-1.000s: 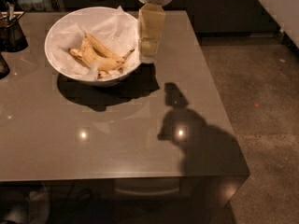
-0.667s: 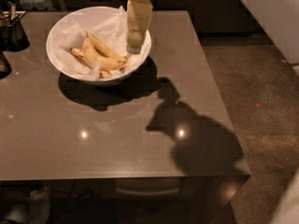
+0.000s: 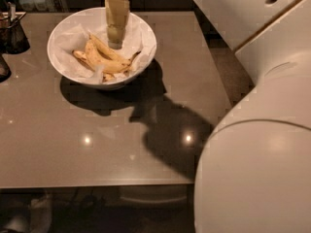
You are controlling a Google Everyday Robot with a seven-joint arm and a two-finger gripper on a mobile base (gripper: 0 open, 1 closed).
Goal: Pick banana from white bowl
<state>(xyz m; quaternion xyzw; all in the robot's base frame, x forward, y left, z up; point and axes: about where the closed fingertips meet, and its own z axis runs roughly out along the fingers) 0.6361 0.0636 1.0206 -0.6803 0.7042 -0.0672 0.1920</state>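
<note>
The white bowl [image 3: 73,28] stands at the back left of the brown table, lined with crumpled white paper. The banana [image 3: 102,58], a dull yellow speckled cluster, lies in the bowl's middle and front. My gripper [image 3: 115,41] hangs down from the top of the view into the bowl, its tip just behind and above the banana's right part. My white arm fills the right side of the view.
A dark container [image 3: 13,33] with utensils stands at the table's left back edge, and another dark object [image 3: 3,68] is at the far left. The table [image 3: 97,144] has its front edge near the bottom. The arm's shadow falls right of the bowl.
The gripper has moved left from the bowl's right rim to over the bowl's middle. The white arm has come into view at the right.
</note>
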